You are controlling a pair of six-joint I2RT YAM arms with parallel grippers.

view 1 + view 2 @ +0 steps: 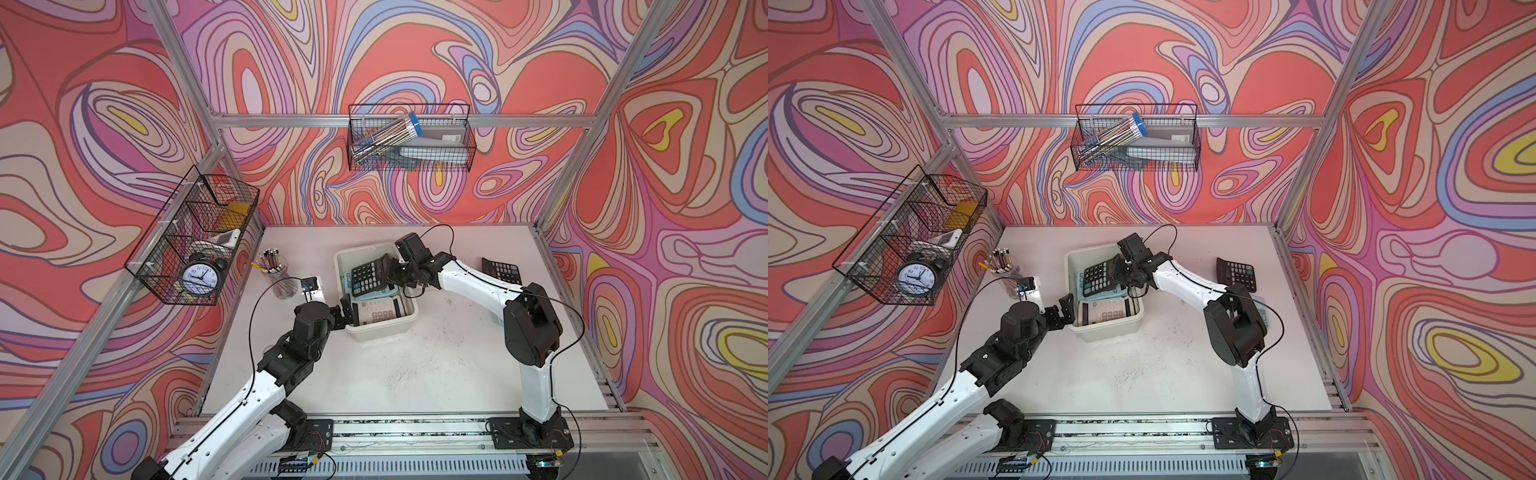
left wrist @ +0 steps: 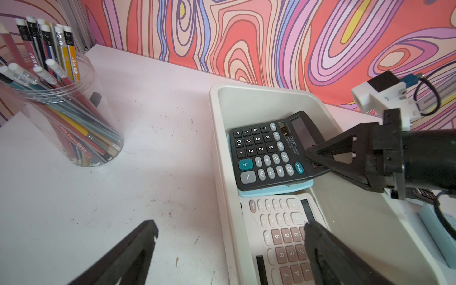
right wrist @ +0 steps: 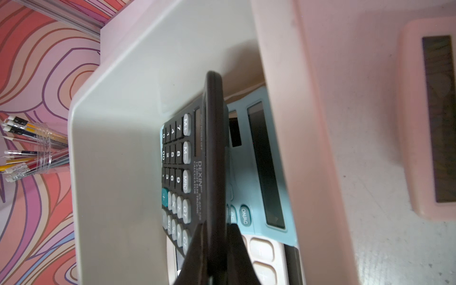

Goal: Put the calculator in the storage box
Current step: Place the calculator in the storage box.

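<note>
Nearly done: the right jaws are clamping the black calculator [image 2: 269, 150] by its edge and tilting it low over a blue calculator [image 2: 276, 191] inside the storage box [image 2: 246, 98] beneath them. Only the release appears to be remaining, though another black calculator [image 1: 500, 270] is lying on the bench [image 1: 415, 365] well to the right of those jaws. The left jaws are gaping empty, straddling the box's wall. The held calculator is showing "DEXIN", and the pencils [image 2: 64, 44] are showing "M&G".

White shells and black joints form the left arm [image 1: 245, 399] and right arm [image 1: 478, 282]. Thin black cables [image 1: 252, 332] run alongside.
</note>
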